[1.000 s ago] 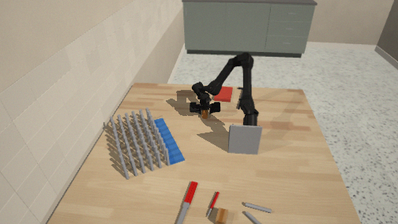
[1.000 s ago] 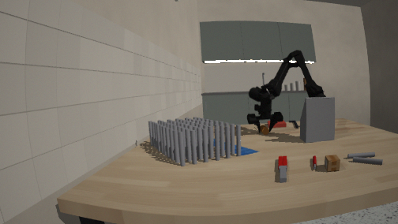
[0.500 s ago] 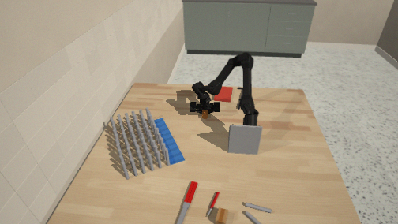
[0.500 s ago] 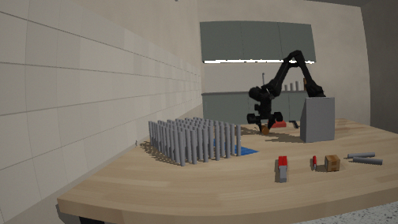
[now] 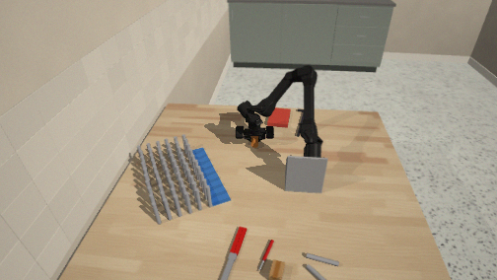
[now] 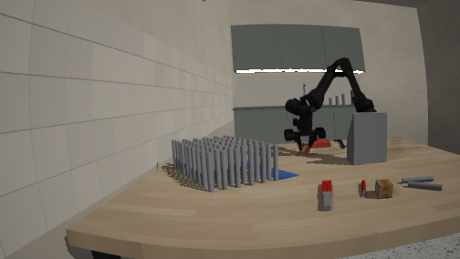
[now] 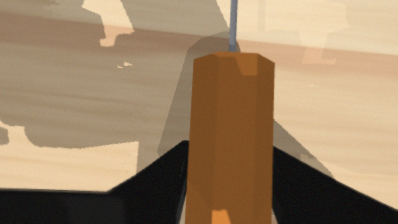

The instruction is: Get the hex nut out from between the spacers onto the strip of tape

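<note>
- Wooden table [image 5: 345, 222] beside a tiled wall, grey cabinet behind.
- Gripper [image 5: 254, 134] low at the far side of the table, near a red pad [image 5: 279, 117], clamped on the orange-brown handle of the hook pick [image 7: 231, 145].
- Handle squeezed between both black fingers, thin metal shaft running away from the wrist camera toward the top edge.
- Standing spacers [image 5: 170, 177] well apart from the gripper, near the wall; blue strip of tape [image 5: 211, 175] just beside them.
- Hex nut not discernible among the spacers.
</note>
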Action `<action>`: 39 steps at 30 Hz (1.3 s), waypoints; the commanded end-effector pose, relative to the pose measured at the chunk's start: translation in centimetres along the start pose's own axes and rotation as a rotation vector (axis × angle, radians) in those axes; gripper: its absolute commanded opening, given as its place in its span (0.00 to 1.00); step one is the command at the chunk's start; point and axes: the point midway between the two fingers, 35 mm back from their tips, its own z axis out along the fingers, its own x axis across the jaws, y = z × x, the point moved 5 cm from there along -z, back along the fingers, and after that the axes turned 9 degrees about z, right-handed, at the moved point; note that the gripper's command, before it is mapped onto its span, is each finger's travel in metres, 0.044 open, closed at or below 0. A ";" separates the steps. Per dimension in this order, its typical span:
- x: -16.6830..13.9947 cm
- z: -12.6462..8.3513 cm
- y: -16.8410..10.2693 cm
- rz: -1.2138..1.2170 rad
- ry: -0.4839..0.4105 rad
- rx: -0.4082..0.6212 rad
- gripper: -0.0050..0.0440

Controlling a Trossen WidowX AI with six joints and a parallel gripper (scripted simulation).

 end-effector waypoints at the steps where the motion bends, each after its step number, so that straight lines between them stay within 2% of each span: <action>1: 1.1 -2.0 1.4 0.040 0.012 -0.002 0.10; 8: 1.8 -4.3 2.0 0.049 0.008 0.012 0.09; 11: 1.8 -4.5 1.8 0.036 0.001 0.018 0.09; 17: 2.1 -6.9 2.9 0.050 0.004 0.018 0.00; 25: 2.0 -9.5 3.9 0.046 0.002 0.014 0.00; 28: 1.9 -9.8 3.9 0.034 -0.003 0.014 0.00; 39: 1.2 -13.7 6.1 0.036 0.013 -0.013 0.00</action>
